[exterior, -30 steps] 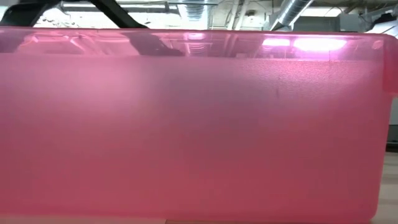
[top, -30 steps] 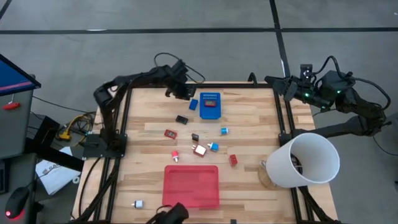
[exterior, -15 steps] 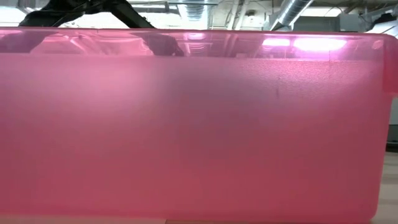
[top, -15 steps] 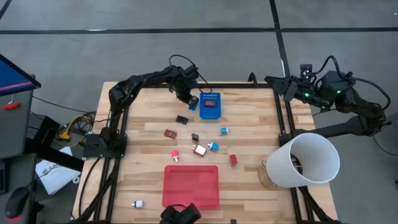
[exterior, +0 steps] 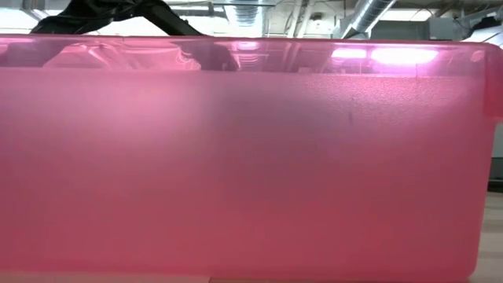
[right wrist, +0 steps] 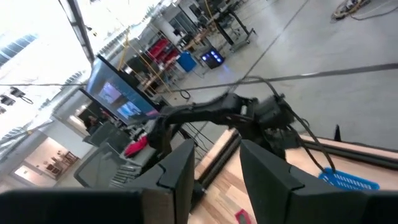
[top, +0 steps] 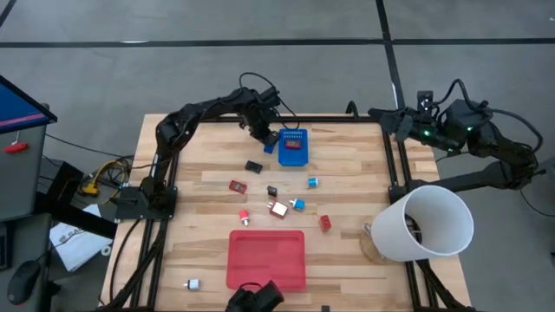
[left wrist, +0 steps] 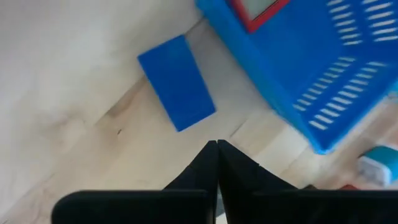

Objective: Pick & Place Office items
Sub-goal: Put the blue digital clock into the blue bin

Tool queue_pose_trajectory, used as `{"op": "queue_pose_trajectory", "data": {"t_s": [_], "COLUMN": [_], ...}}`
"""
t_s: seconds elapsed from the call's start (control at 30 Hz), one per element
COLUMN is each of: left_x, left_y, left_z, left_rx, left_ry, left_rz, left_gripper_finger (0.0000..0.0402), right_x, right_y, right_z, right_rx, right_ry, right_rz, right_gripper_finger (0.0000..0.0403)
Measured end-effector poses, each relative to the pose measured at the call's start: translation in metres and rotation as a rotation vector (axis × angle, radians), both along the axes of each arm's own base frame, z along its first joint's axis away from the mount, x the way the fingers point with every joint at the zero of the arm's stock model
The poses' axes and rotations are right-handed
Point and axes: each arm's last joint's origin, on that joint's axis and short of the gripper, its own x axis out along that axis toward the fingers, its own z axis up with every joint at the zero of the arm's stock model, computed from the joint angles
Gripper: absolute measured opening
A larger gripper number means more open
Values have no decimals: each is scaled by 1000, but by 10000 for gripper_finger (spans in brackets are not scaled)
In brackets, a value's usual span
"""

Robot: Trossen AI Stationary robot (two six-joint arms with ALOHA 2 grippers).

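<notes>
Small office items lie scattered on the wooden table in the high view: a blue block (top: 270,145), a black piece (top: 253,166), a red piece (top: 237,185), a blue-white piece (top: 312,182), a red block (top: 324,223) and a silver piece (top: 192,283). My left gripper (top: 264,136) is shut, near the far edge just left of the blue block. In the left wrist view its tips (left wrist: 216,144) stand just short of the block (left wrist: 176,82), not touching it. My right gripper (top: 401,122) waits open at the far right corner.
A blue perforated bin (top: 294,146) with a red item inside stands just right of the blue block. The flat red tray (top: 266,258) sits at the near edge, and its wall (exterior: 236,157) fills the low view. A large white cup (top: 429,224) stands at the right edge.
My left gripper has moved toward the table's right along the far edge, closing on the blue block and the blue bin. The items on the table have stayed where they were.
</notes>
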Motion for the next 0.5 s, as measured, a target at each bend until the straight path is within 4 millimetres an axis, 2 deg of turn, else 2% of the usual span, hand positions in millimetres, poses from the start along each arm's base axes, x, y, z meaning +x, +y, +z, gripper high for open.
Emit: {"op": "queue_pose_trajectory", "data": {"t_s": [0.07, 0.17, 0.33, 0.5], "left_x": [-1, 2, 5, -11], "left_y": [-1, 3, 15, 24], "left_z": [3, 4, 10, 6], "left_rx": [-28, -124, -132, -74], "left_ry": [-10, -116, -223, -83], "left_rz": [8, 34, 136, 223], "left_gripper_finger": [0, 0, 0, 0], "right_x": [0, 0, 0, 0], "right_y": [0, 0, 0, 2], "right_z": [-1, -1, -1, -1], "right_rx": [5, 4, 5, 5], "right_ry": [6, 6, 8, 3], "right_rz": [-2, -2, -1, 12], "right_gripper_finger": [123, 123, 123, 123]}}
